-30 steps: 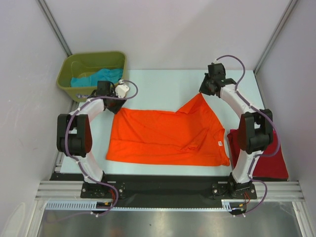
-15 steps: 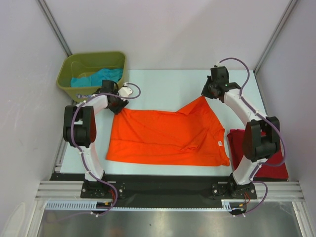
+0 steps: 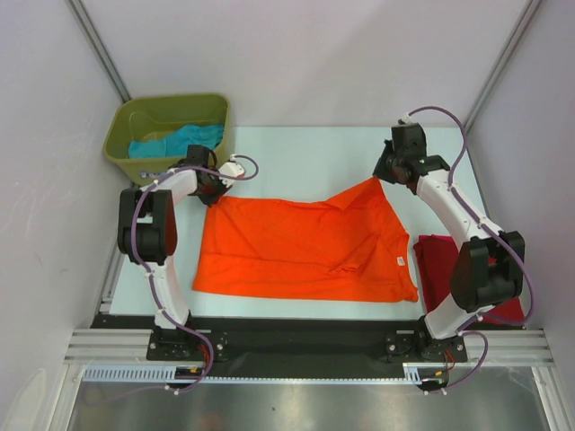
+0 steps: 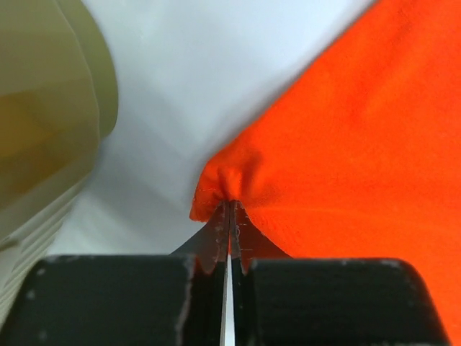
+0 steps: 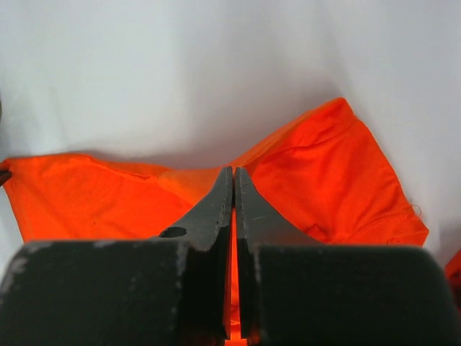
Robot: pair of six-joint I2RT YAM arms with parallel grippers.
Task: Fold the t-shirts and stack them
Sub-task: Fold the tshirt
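Note:
The orange t-shirt (image 3: 305, 247) lies spread across the middle of the table, small white label (image 3: 399, 260) near its right side. My left gripper (image 3: 216, 190) is shut on its far left corner (image 4: 216, 187), which bunches at the tips (image 4: 229, 205). My right gripper (image 3: 377, 177) is shut on the far right corner, and orange cloth (image 5: 324, 173) shows between the jaws (image 5: 234, 173). That corner is drawn up into a peak. A dark red t-shirt (image 3: 431, 265) lies folded at the right, partly under my right arm. A teal t-shirt (image 3: 175, 142) lies in the bin.
The olive-green bin (image 3: 121, 139) stands at the far left corner, close beside my left gripper, and its wall (image 4: 43, 108) fills the left of the left wrist view. White walls enclose the table on three sides.
My left gripper has moved onto the shirt's far left corner and shut on it. My right arm has swung right and outward, drawing the far right corner with it.

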